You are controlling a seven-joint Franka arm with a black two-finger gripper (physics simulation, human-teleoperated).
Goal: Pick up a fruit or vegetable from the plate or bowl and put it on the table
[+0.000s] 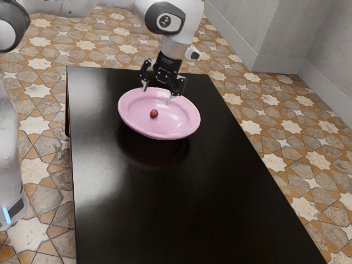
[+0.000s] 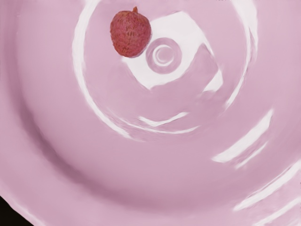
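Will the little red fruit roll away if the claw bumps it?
It probably would: the fruit looks nearly round, and the pink plate looks smooth and shiny. Its bumpy skin might help the claw grip it without slipping.

A small red fruit (image 2: 130, 34) lay in a pink plate (image 1: 128, 119) on the black tabletop (image 1: 170, 214).
The fruit, lychee-like, was a slightly elongated ball with rough, pebbled skin, darker flecks and a short brown stem stub at one end; it looked whole and rested on the plate's flat floor, near the middle and well inside the raised rim. The plate was round, wide and glossy, right side up, with white highlights across its smooth surface.
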